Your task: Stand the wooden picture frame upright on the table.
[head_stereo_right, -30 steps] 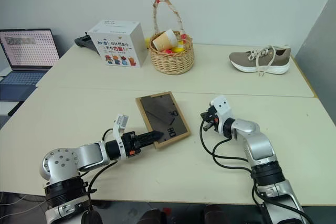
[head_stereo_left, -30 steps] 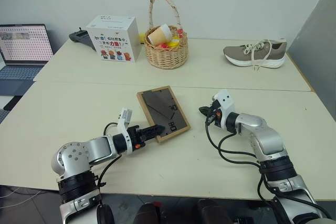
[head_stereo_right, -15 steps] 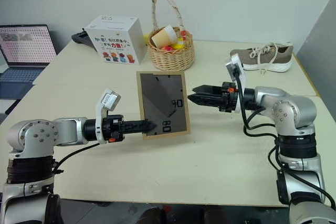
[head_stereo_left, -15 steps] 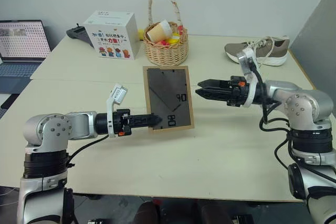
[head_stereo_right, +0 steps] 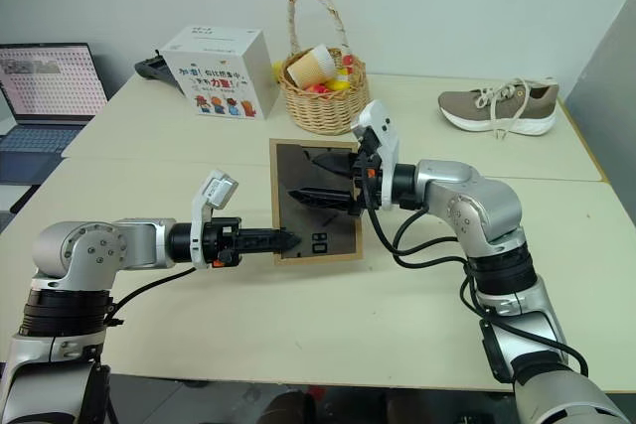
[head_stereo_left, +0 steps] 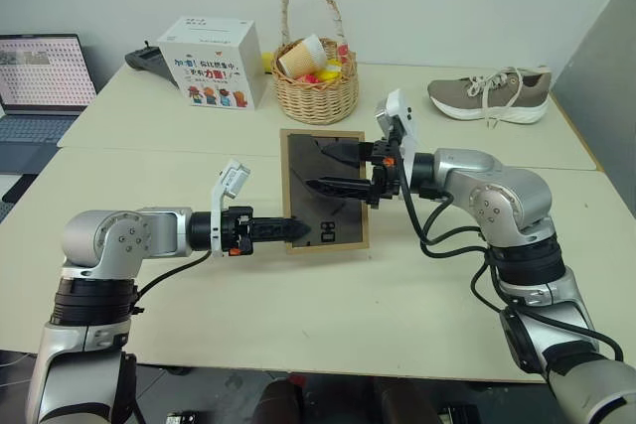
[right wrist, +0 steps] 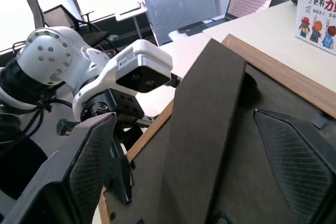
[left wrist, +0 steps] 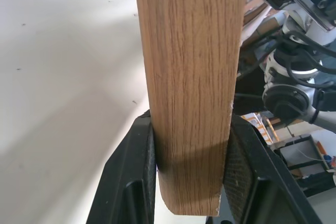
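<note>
Left eye view, change: a second ago the wooden picture frame [head_stereo_left: 325, 189] lay flat on the surface [head_stereo_left: 417, 295]; it is now held on edge, lifted off the surface, back panel towards the camera.
Left eye view, left end effector [head_stereo_left: 298, 229]: clenched on the frame's lower left border, as it was a second ago.
Left eye view, right end effector [head_stereo_left: 326, 168]: brought up from the surface to the frame's back; its black fingers [head_stereo_left: 333, 186] are spread apart where they were shut before, one above the other over the dark panel.
Right eye view, materials: the frame [head_stereo_right: 316, 201] is a light wood rectangle around a dark grey-brown matte panel. Behind it on the farther surface stand a woven wicker basket [head_stereo_right: 320, 98], a white printed box [head_stereo_right: 216, 71] and a mesh shoe [head_stereo_right: 498, 111].
Left wrist view: the frame's border [left wrist: 191, 77] is shown as oak-like straight grain with a chipped corner, pinched between two black ribbed pads [left wrist: 239, 169].
Right wrist view: a dark flat fold-out stand [right wrist: 202, 140] lies angled across the panel, between two textured triangular fingers [right wrist: 296, 156] held wide apart; contact cannot be told.
</note>
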Tool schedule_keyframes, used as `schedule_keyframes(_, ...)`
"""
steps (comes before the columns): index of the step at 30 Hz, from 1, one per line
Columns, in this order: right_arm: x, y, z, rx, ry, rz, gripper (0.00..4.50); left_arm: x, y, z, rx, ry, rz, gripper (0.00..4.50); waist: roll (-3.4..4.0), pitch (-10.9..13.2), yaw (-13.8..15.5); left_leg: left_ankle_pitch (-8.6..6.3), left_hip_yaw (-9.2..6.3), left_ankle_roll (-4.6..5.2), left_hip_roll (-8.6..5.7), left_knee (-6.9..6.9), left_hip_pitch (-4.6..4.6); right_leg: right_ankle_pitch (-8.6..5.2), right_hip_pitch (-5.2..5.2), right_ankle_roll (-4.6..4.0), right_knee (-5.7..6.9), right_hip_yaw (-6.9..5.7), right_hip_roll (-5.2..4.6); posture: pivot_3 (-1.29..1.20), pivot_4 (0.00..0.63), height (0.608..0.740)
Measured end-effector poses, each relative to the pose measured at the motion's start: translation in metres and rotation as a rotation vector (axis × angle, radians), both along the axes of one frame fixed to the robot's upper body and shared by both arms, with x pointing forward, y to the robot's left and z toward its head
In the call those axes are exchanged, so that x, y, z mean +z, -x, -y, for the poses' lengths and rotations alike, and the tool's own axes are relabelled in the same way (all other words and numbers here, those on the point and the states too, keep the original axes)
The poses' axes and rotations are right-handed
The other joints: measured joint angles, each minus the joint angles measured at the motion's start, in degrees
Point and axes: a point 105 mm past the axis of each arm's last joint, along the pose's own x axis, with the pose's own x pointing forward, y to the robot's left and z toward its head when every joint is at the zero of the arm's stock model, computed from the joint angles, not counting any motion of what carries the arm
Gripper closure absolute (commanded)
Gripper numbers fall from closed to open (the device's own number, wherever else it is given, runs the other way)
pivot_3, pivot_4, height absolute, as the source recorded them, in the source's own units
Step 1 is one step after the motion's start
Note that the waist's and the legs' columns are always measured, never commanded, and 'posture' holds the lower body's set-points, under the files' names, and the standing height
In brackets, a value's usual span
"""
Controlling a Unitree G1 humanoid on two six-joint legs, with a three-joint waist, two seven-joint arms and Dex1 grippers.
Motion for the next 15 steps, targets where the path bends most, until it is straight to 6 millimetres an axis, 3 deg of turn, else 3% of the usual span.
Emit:
schedule_keyframes(4,0.001,0.031,0.018,0.149,0.001,-0.092,0.04,-0.001,0.002,-0.001,-0.01,0.004,-0.004,3.21,0.01,0.01,0.69,-0.01,-0.05,0.02,0.01,0.06,-0.05,0.0,0.02,0.0,-0.02,-0.05,-0.01,0.0,0.15,0.74)
schedule_keyframes(8,0.004,0.038,0.043,0.162,0.002,-0.151,0.04,-0.003,0.003,-0.002,-0.007,0.002,-0.011,3.21,0.0,0.01,1.01,0.0,-0.01,0.06,-0.06,0.18,-0.01,0.02,0.07,0.03,0.03,-0.05,0.02,0.0,0.15,0.74)
schedule_keyframes(12,-0.005,0.016,0.081,-0.027,0.051,-0.135,0.04,-0.008,0.006,-0.005,-0.001,-0.007,-0.028,3.21,-0.01,0.02,1.0,-0.01,0.06,0.08,-0.14,0.19,0.02,0.02,0.1,0.03,0.02,-0.04,0.1,0.0,0.15,0.74)
schedule_keyframes(14,-0.011,-0.001,0.103,-0.174,0.133,0.025,0.04,-0.011,0.008,-0.007,0.001,-0.012,-0.048,3.21,-0.02,0.03,1.01,-0.03,0.09,0.11,-0.17,0.18,-0.02,0.01,0.09,0.04,-0.03,-0.05,0.13,0.0,0.15,0.74)
schedule_keyframes(15,-0.013,-0.015,0.116,-0.271,0.228,0.249,0.04,-0.01,0.01,-0.008,-0.003,-0.004,-0.068,3.21,-0.02,0.02,1.01,-0.04,0.13,0.12,-0.16,0.18,-0.02,0.01,0.08,0.04,-0.06,-0.05,0.14,0.0,0.15,0.74)
